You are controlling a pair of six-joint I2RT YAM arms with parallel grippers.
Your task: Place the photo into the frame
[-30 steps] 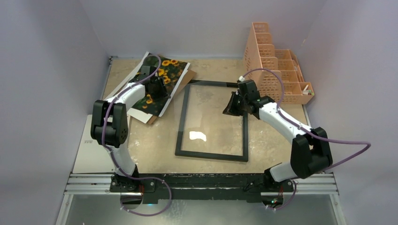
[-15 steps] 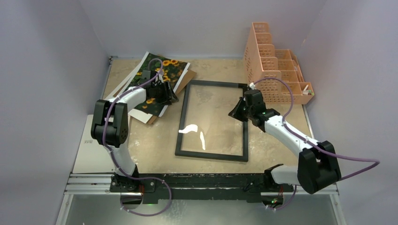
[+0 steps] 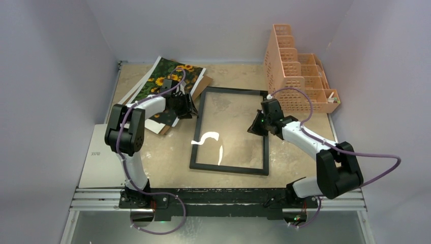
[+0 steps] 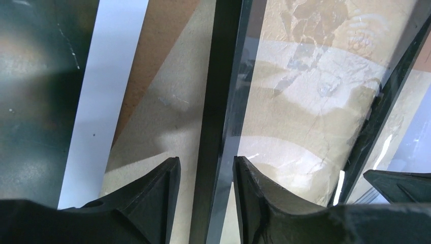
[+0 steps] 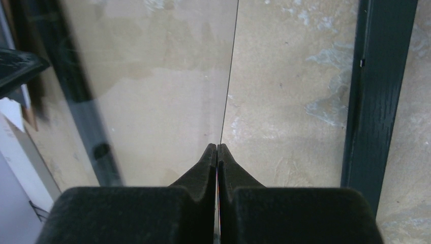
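Note:
The black frame [image 3: 194,147] lies flat mid-table. My left gripper [image 3: 189,107] is open and straddles its left rail [image 4: 218,101]: one finger [image 4: 162,193] stands on the table side with a gap, the other [image 4: 249,193] on the glass side. My right gripper [image 5: 217,147] is shut on the thin edge of the glass pane [image 5: 231,66], inside the frame's right rail [image 5: 376,101], with the pane tilted up. The sunflower photo [image 3: 167,84] lies at the back left, beside the left gripper. Its dark print and white border [image 4: 106,76] show in the left wrist view.
A brown backing board [image 3: 202,81] lies under the photo. A peach mesh organizer [image 3: 297,71] stands at the back right. A white pad [image 3: 99,162] lies at the table's near left edge.
My left gripper has moved right, off the photo, to the frame's left rail. My right gripper has shifted slightly nearer with the pane, and the glare on the glass has moved.

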